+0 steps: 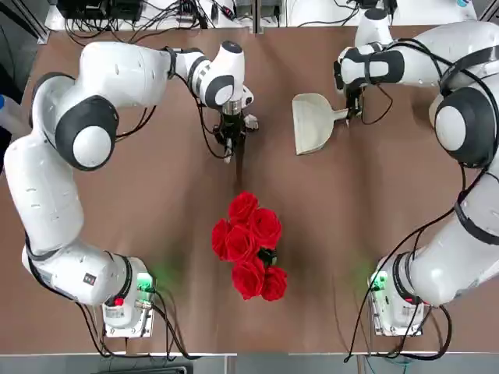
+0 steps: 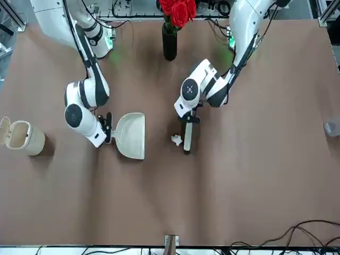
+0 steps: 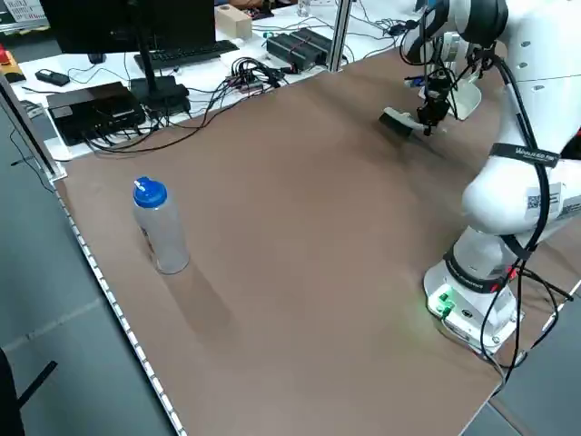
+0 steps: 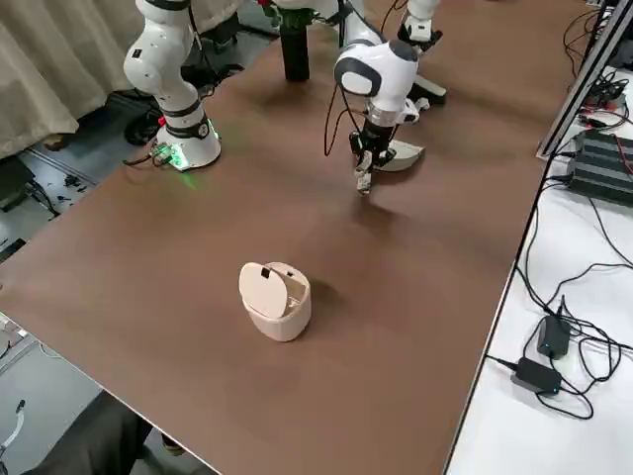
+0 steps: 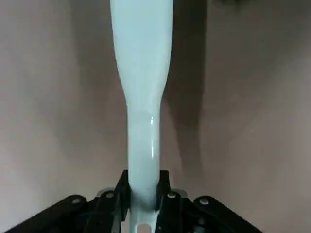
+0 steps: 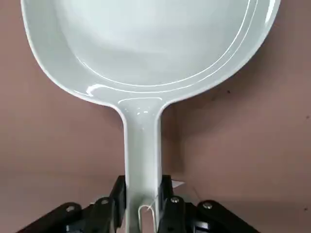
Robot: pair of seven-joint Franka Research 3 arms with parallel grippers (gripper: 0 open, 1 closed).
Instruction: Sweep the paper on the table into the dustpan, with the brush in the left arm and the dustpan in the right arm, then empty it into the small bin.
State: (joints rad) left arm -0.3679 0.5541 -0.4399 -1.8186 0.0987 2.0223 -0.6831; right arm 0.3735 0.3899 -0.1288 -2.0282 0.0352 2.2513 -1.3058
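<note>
A: The top view looks straight down on the table, arm bases at its lower edge. The front view faces the robot from across, high up, so the sides are mirrored.

B: Both share the dustpan, the brush and the roses.

A: The left side view looks diagonally over a bottle; the right side view looks over the bin.

B: Each wrist view sits very close, looking along a clamped handle to the tabletop.
</note>
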